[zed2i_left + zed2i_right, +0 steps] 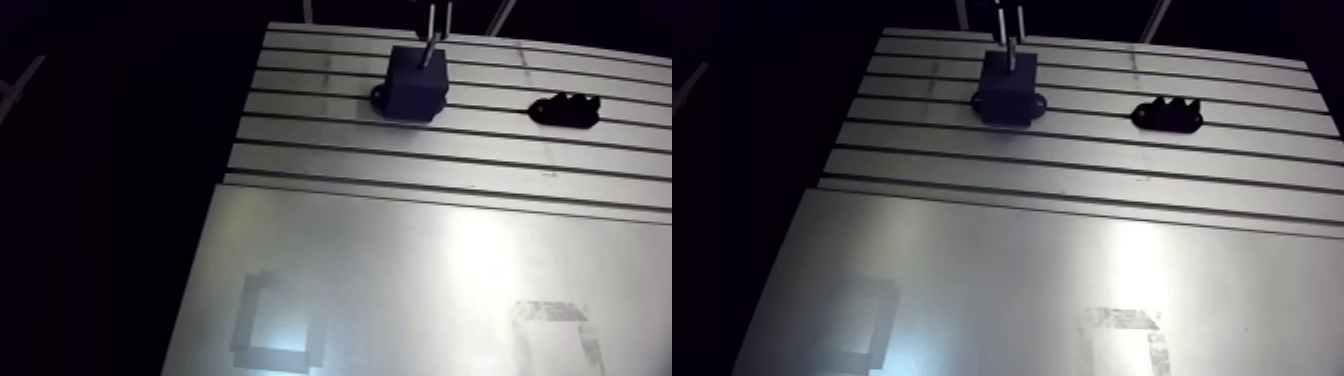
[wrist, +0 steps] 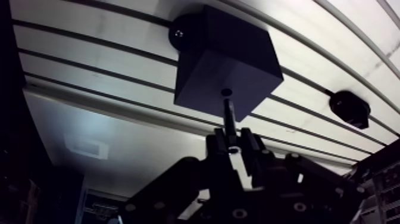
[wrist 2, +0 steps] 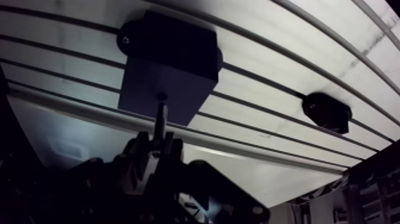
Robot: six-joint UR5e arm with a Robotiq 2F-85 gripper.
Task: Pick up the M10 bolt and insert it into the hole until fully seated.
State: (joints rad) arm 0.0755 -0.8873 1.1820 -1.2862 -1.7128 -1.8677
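A black block (image 2: 226,59) with a mounting ear stands on the slotted aluminium table (image 1: 420,160). A small round hole (image 2: 226,92) opens in its top face. My gripper (image 2: 231,143) is shut on the M10 bolt (image 2: 228,116), whose dark shank points straight at that hole, its tip just short of the opening. In the arm view the gripper's thin fingers (image 1: 432,25) come down onto the block (image 1: 415,82) from above.
A low black holder (image 1: 565,108) with a notched top lies to the block's right on the table. A smooth metal plate (image 1: 400,290) with taped square outlines covers the near half. The table's left edge drops into darkness.
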